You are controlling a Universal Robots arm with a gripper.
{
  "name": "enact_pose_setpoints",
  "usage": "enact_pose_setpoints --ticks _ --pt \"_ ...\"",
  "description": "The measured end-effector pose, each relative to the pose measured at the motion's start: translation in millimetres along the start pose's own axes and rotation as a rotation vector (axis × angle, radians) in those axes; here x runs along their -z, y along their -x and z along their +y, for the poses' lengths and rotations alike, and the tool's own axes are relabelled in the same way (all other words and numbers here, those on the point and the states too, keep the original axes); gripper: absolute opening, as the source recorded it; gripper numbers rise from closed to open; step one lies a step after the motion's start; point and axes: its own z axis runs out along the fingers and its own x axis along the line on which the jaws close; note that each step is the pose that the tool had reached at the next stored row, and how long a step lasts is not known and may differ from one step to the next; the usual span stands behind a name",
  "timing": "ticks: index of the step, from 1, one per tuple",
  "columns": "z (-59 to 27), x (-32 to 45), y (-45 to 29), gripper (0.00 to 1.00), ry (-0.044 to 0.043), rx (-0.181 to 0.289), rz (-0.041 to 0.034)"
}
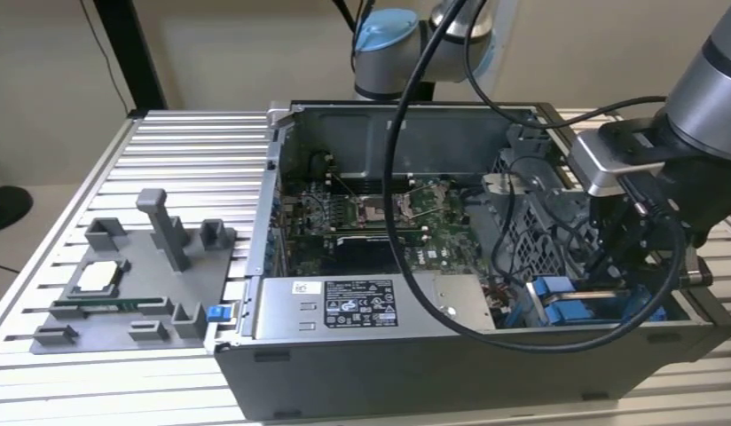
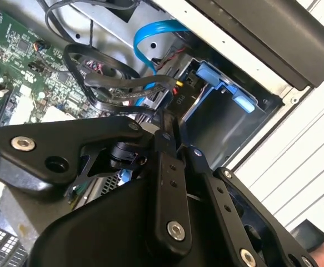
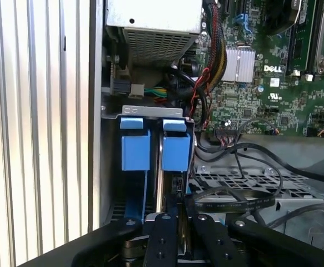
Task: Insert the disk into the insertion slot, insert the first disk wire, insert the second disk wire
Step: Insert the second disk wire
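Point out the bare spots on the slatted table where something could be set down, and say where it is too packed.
In the exterior view, bare slats of the table lie behind the grey fixture tray, up to the open computer case; a narrower strip runs in front of the tray. Inside the case it is crowded: cables loop over the motherboard, and the gripper sits by the blue drive bay.

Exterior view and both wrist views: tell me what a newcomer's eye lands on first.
The open computer case on the slatted table, its green motherboard exposed, dominates the exterior view. At that view's right the arm reaches into the case, with the claw down beside bright blue drive carriers in the first wrist view. A grey fixture tray sits at the exterior view's left.
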Motion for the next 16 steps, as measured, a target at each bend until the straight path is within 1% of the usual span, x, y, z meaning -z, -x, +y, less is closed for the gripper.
enact_pose_setpoints --ticks 3,8,11,14,16 --pt "0.0 -0.4 1.0 0.00 -0.0012 -0.012 0.0011" --pt "0.2 -3.3 2.6 0.00 -0.0022 -0.022 0.0036" --pt "0.3 -4.7 2.6 0.00 -0.0028 -0.028 0.0075" --pt "0.5 -7.4 2.3 0.00 -0.0034 -0.034 0.0151" --pt "0.8 -10.3 2.1 0.00 -0.0038 -0.038 0.0186"
